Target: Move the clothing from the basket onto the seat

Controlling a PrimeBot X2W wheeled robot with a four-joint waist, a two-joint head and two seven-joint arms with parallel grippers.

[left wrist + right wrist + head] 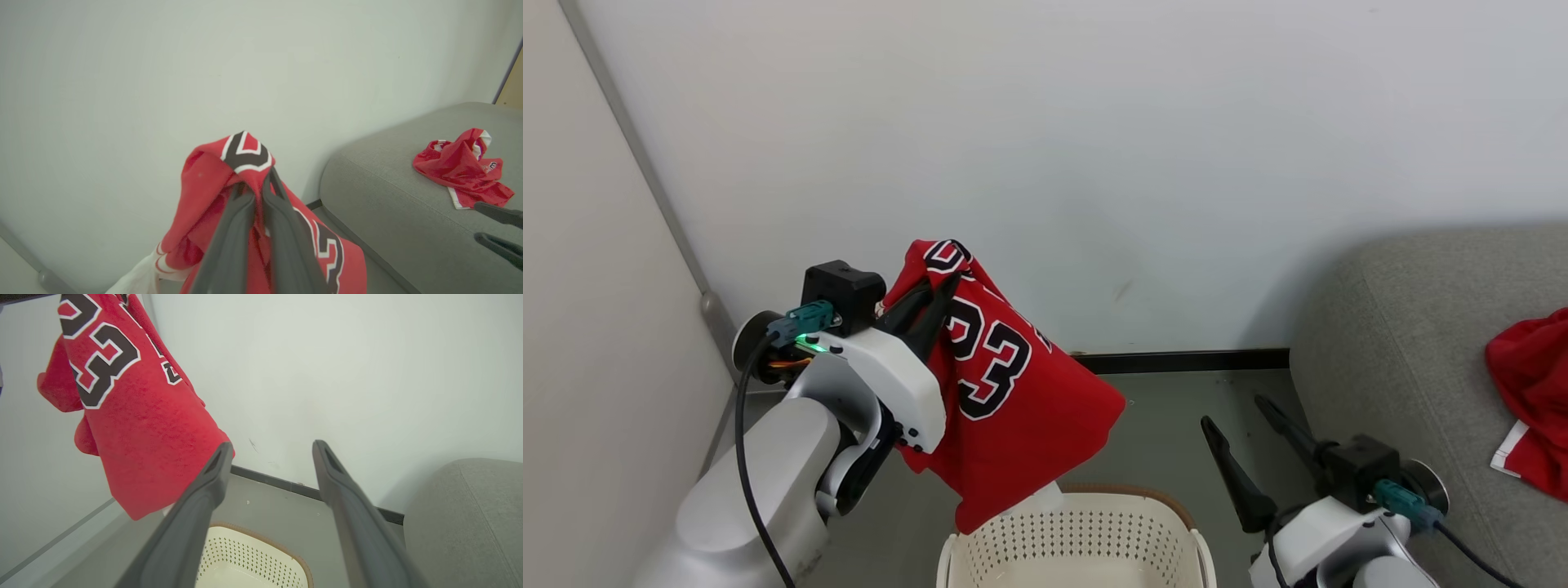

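Clothing: one red basketball jersey (1021,408) with a black, white-edged "23" is up in the air, pinched near its top by the left gripper (258,183). Jaws closed on a bunched fold, the rest draping down. In the head view the jersey hangs before the white wall (1094,122). Its lowest corner is just over the far rim of the oval cream plastic laundry basket (1086,531), which stands on the grey floor (1168,408). Cannot tell whether cloth and rim touch. A scrap of white fabric (1043,496) shows at that corner.

The large grey fabric sofa (1405,343) stands right of the basket. A crumpled red garment (1531,384) lies on its seat, cut by the head view's edge. The left wrist view gives it whole: white trim, a small dark emblem, well apart from the held jersey. That view also shows white cloth with red stripes hanging at the jersey's lower left.

The right gripper (1232,411) sits low between basket and sofa, jaws apart, holding nothing. Its wrist view looks between the fingers onto the basket's brown rim and perforated inner wall. The jersey hangs at upper left there, and black skirting (278,484) runs along the wall foot.
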